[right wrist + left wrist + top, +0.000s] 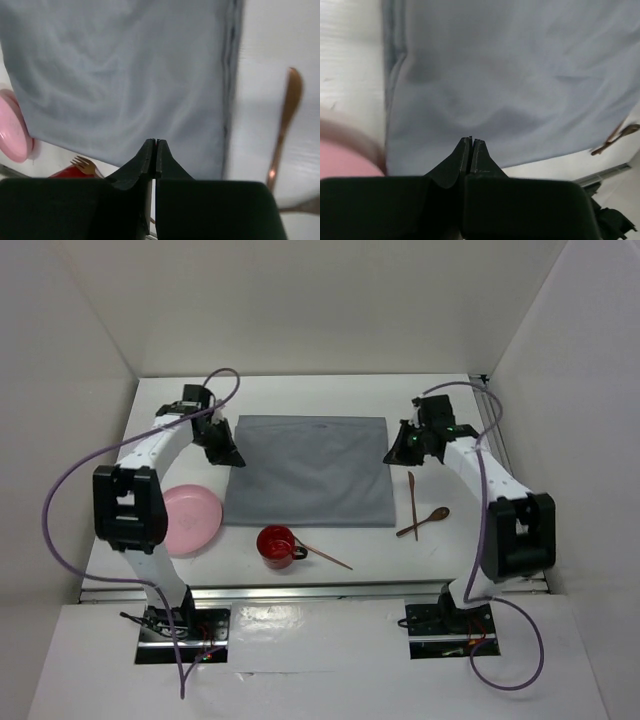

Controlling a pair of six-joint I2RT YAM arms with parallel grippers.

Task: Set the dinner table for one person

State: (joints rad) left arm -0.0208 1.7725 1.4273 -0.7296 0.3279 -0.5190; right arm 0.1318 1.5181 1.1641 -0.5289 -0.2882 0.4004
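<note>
The white dinner table (300, 395) carries a grey cloth (305, 470) spread flat at its middle. My left gripper (228, 455) is shut and empty, over the cloth's left edge; in the left wrist view its tips (471, 140) hang above the cloth (510, 85). My right gripper (395, 453) is shut and empty at the cloth's right edge, its tips (155, 142) above the cloth (125, 75). A pink plate (188, 518) lies left of the cloth. A red cup (275, 545) with a fork (325, 554) lying alongside stands in front of it. A copper knife (412, 502) and a spoon (428, 520) lie to the right.
White walls enclose the table at the back and both sides. An aluminium rail (320, 588) runs along the near edge. The plate (12, 125), cup (70, 172), fork (82, 164) and knife (285, 120) also show in the right wrist view.
</note>
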